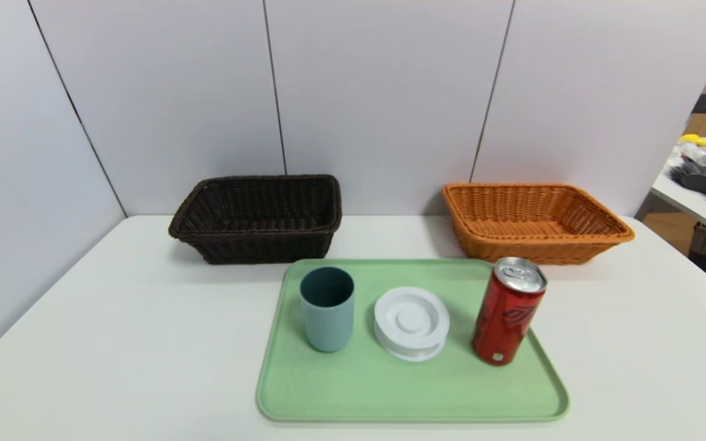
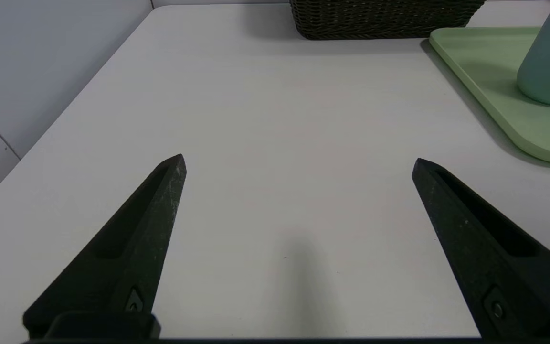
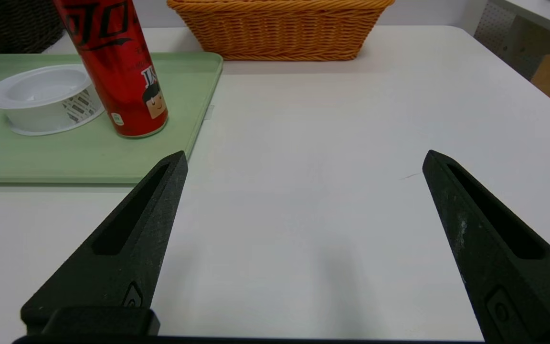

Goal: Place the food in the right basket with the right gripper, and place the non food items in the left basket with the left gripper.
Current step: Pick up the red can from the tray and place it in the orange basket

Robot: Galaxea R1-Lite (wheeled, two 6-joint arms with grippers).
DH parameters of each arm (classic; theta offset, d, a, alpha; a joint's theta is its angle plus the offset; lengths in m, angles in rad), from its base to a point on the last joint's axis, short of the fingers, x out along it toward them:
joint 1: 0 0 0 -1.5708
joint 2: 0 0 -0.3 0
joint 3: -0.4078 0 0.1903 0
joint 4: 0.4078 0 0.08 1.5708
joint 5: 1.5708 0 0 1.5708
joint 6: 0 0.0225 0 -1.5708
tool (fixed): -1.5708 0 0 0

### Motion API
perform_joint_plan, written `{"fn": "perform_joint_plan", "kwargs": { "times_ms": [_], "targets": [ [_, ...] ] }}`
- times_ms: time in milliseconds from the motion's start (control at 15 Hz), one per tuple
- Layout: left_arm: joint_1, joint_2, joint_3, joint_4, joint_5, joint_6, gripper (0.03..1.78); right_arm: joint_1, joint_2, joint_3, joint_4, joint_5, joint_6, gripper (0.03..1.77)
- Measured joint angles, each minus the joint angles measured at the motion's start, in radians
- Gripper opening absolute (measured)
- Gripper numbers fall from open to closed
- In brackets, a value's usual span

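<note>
- Head view: set high before the white surface [image 1: 144,343], looking forward and down, far enough back to take in both baskets and the whole green tray [image 1: 414,392].
- Left wrist view: mounted just behind the left jaws, close over the surface, facing forward and down toward the dark basket [image 1: 255,245].
- Right wrist view: likewise low and close, aimed toward the orange basket [image 1: 537,245].
- Shared by head and each wrist: part of the tray.
- Shared by both wrists: dark basket, tray and blue-grey cup [image 1: 328,312], each only partly.

Blue-grey cup [image 1: 327,318], white spool [image 1: 412,323], red can [image 1: 508,312] — all on the green tray [image 1: 408,395].
</note>
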Motion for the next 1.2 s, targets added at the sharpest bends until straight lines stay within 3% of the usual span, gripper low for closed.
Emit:
{"fn": "perform_joint_plan", "kwargs": {
  "times_ms": [600,800,1000,1200],
  "targets": [
    [0.000,0.000,-0.014,0.005,0.002,0.012,1.69,0.000,0.023,-0.005,0.012,0.000,-0.002,1.70],
    [0.000,0.007,-0.134,0.069,-0.014,0.027,1.69,0.000,0.036,-0.101,0.046,0.012,-0.013,1.70],
    [0.001,0.070,-0.302,0.157,-0.054,0.097,1.69,0.000,0.103,-0.317,0.155,0.078,-0.035,1.70],
    [0.001,0.202,-0.425,0.151,-0.064,0.142,1.69,0.000,0.220,-0.464,0.211,0.164,-0.074,1.70]
  ]
}}
